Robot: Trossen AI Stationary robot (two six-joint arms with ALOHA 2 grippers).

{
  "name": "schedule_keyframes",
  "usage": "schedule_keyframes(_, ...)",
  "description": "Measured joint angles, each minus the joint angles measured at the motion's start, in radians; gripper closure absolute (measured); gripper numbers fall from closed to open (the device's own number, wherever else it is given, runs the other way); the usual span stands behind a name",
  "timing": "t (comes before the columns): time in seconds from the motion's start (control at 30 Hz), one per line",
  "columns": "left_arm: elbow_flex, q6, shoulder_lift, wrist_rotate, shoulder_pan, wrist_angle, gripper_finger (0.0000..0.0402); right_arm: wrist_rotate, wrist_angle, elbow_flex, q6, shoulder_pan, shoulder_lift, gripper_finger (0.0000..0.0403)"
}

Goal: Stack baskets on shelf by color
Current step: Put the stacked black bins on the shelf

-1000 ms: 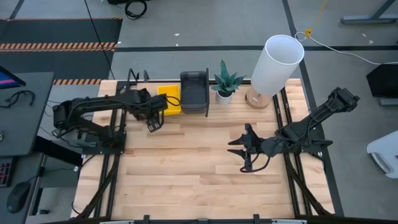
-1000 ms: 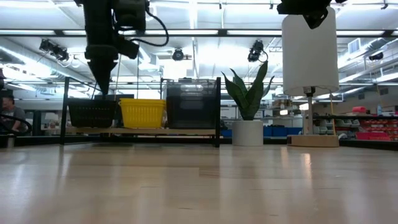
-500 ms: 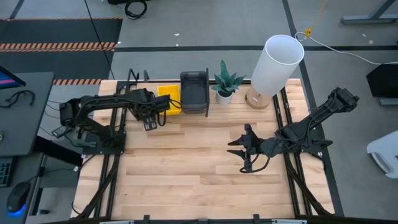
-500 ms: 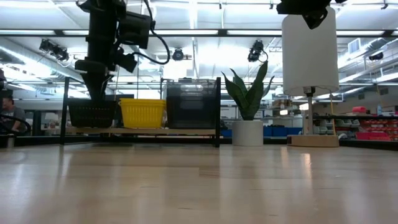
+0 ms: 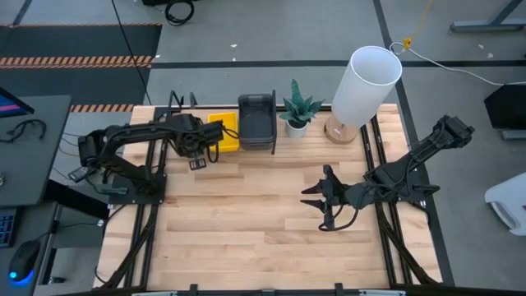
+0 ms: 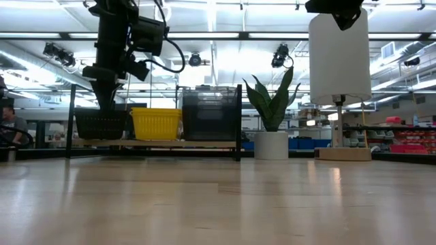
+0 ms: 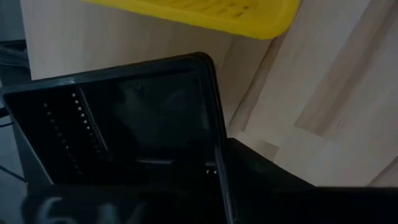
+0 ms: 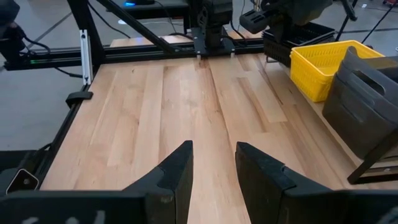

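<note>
Three stacks of shallow plastic baskets stand side by side on the long pale wooden shelf point(image 6: 157, 143) at the bench's far edge: black perforated-rim baskets point(image 6: 101, 124), bright yellow baskets point(image 6: 156, 123) in the middle, and larger dark grey baskets point(image 6: 210, 113) at the end nearest the plant. From overhead the black stack is almost wholly hidden under the left arm, and how many baskets make up each stack cannot be counted.

The left gripper point(image 5: 197, 163) hangs just in front of the shelf by the black stack; its own wrist camera shows mostly a black basket rim and a dark blurred mass, and its fingers are slightly parted. The right gripper point(image 5: 319, 201) hovers over bare boards well away from the shelf, its two dark fingers point(image 8: 176, 176) narrowly apart and holding nothing.

A small potted green plant in a white pot point(image 5: 297, 110) and a tall white cylindrical lamp on a wooden base point(image 5: 362, 84) stand beside the shelf (no writing can be read anywhere). The pale wooden bench point(image 5: 255, 238) is otherwise bare planks.
</note>
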Motion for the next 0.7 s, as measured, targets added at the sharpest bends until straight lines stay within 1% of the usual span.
schedule_keyframes(0.27, 0.0, 0.116, 0.0, 0.0, 0.005, 0.005, 0.0331, 0.0, 0.0, 0.0, 0.0, 0.0, 0.0, 0.0276)
schedule_keyframes(0.57, 0.0, 0.22, 0.0, 0.0, 0.005, 0.006, 0.0368, 0.0, 0.0, 0.0, 0.0, 0.0, 0.0, 0.0276)
schedule_keyframes(0.7, 0.0, 0.294, 0.0, -0.001, 0.005, 0.008, 0.0379, 0.0, 0.0, 0.0, 0.0, 0.0, 0.0, 0.0276)
